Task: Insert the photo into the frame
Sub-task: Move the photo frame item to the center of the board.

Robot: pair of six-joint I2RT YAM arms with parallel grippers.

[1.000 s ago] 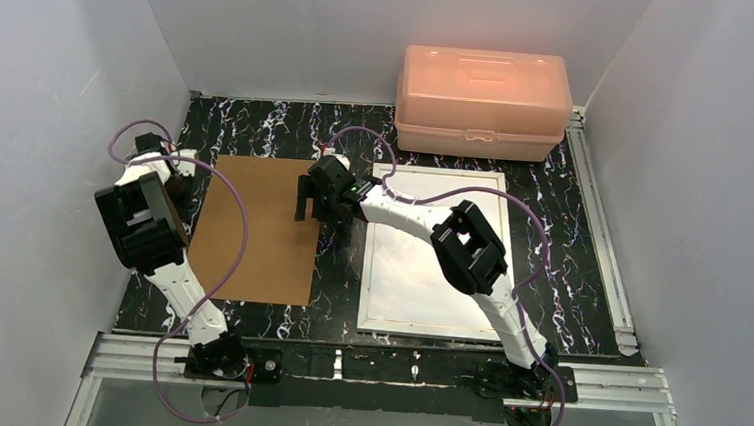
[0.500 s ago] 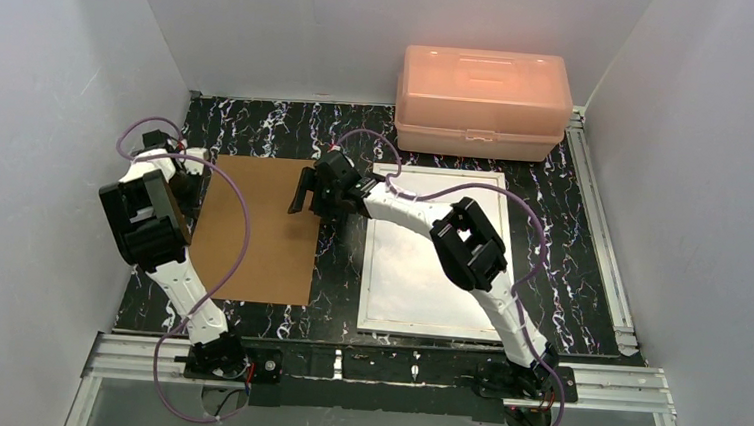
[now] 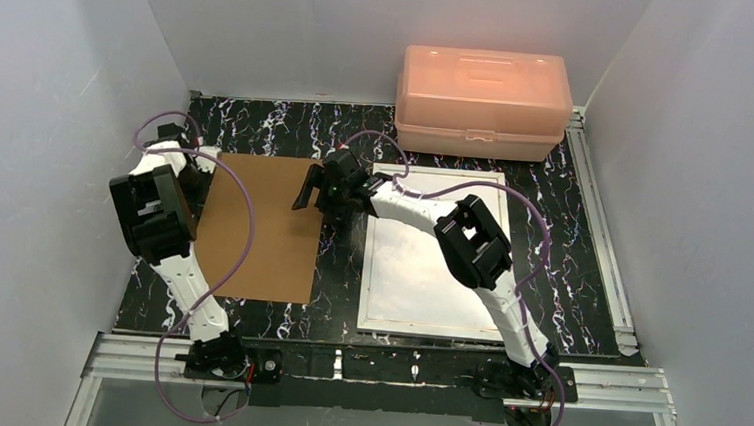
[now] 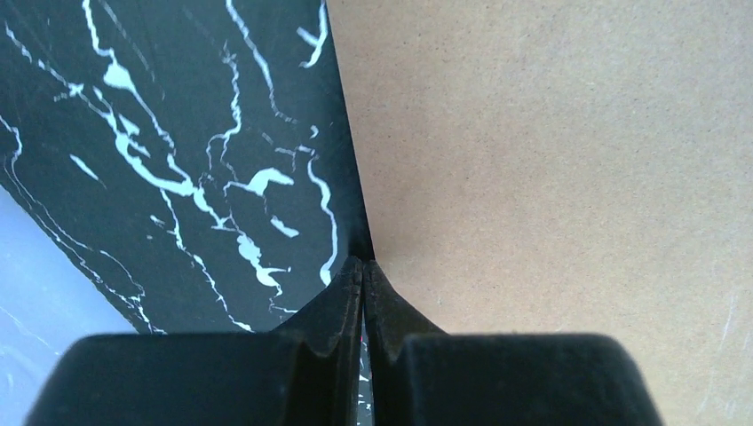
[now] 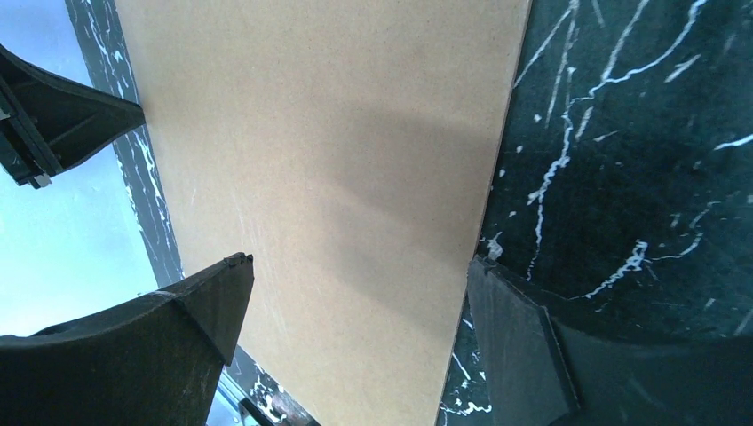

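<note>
The left arm rises from its base, elbow raised near the left wall, wrist tipped down at the brown board's left edge. The left end effector [image 4: 362,264] has its 2 fingers pressed together, tips at the board's left edge where it meets the black marbled surface [image 3: 269,125].

The right arm leans diagonally left across the frame [image 3: 425,329] – elbow above it, wrist past its far-left corner. The right end effector [image 5: 357,260] is spread wide, 1 finger over the board, the other over the surface beside the board's right edge.

The frame lies flat right of the board, in front of the pink box [image 3: 481,100]; a pale sheet fills it – whether that is the photo cannot be told.
</note>
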